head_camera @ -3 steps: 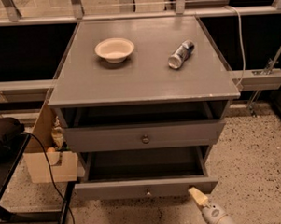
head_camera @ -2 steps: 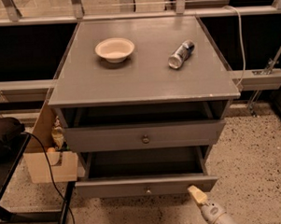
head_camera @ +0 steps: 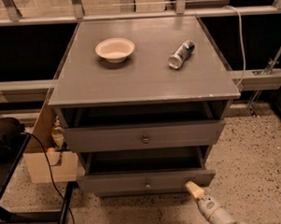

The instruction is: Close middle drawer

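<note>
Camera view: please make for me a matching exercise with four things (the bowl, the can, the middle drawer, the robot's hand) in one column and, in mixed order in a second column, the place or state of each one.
Things
1. bowl
2. can
3. middle drawer
4. hand

Places or states
A. lies on its side, on the right part of the cabinet top
B. pulled out, its inside showing
C. stands upright, on the left part of the cabinet top
D. low down, at the right end of the middle drawer's front

Pairs: 1-C, 2-A, 3-B, 4-D
</note>
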Controlling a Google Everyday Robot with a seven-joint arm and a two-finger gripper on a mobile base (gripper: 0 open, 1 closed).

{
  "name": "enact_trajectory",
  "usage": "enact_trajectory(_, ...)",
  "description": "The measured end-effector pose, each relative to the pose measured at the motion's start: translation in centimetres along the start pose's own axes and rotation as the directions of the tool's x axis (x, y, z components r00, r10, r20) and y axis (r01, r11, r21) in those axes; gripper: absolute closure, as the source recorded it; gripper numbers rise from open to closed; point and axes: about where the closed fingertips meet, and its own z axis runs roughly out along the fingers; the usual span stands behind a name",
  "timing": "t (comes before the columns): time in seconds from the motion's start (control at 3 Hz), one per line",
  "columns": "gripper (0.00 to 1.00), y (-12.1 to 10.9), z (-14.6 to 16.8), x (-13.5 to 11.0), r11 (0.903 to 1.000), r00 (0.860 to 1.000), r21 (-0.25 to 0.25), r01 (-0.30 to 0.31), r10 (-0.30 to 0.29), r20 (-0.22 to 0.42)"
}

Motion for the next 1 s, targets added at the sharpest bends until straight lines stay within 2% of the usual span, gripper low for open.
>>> enact_trajectory(0.33,1.00,-0.2,1.6,-0.4,1.0000,1.000,-0.002,0.006,-0.006,0.001)
enact_trajectory(0.67,1.00,0.0,6.5,-1.0,0.9993,0.999,-0.009,0.036,-0.036,-0.012)
enact_trajectory(1.0,1.00,-0.1,7.5,-1.0,0.9988,0.999,-0.001,0.048,-0.048,-0.021)
